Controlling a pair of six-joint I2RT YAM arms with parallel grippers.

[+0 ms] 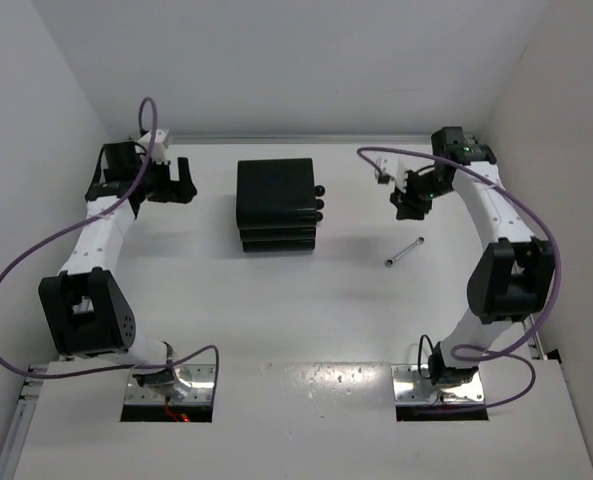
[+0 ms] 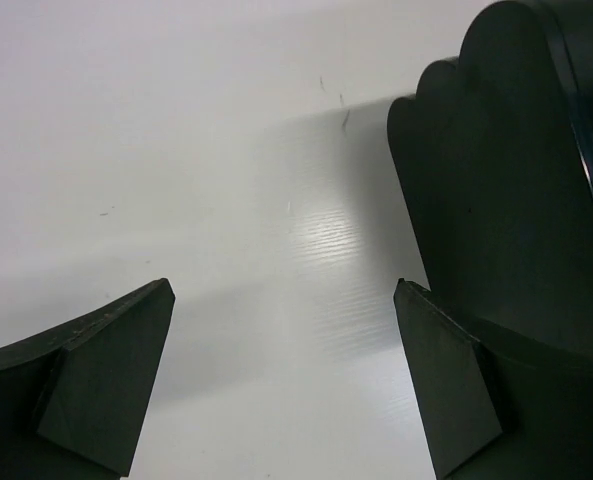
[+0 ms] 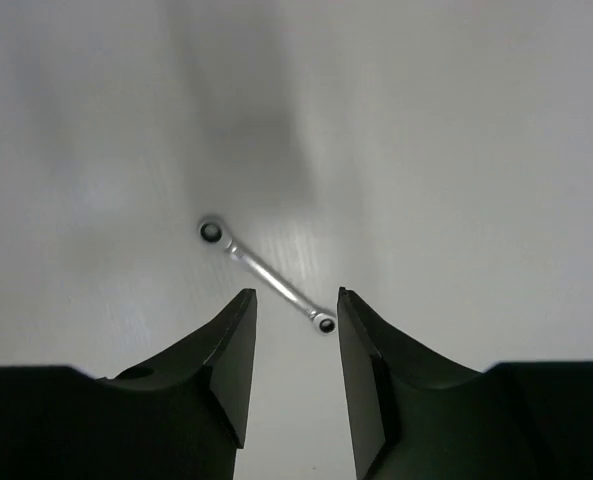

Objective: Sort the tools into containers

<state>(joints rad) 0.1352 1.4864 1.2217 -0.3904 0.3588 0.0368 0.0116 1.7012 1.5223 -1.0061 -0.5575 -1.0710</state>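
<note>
White matte table (image 1: 326,330), walled in white on the left, right and far sides. Both arm bases are bolted at the near edge, with purple cables (image 1: 16,270) looped off them.

Slim silver wrench (image 1: 404,251) is laid diagonally on the table, right of centre, with a ring at each end.

Black cabinet (image 1: 276,205) is set mid-table, left of the wrench. Only its top, stepped tiers and round knobs (image 1: 319,203) on its right face are seen; the drawer fronts are hidden.

Right arm is bent at the elbow. Right gripper (image 1: 409,205) is pointed down just beyond the wrench, fingers parted, gripping nothing.

Left arm is stretched to the far left. Left gripper (image 1: 183,186) is turned toward the cabinet, fingers spread wide, nothing between.
</note>
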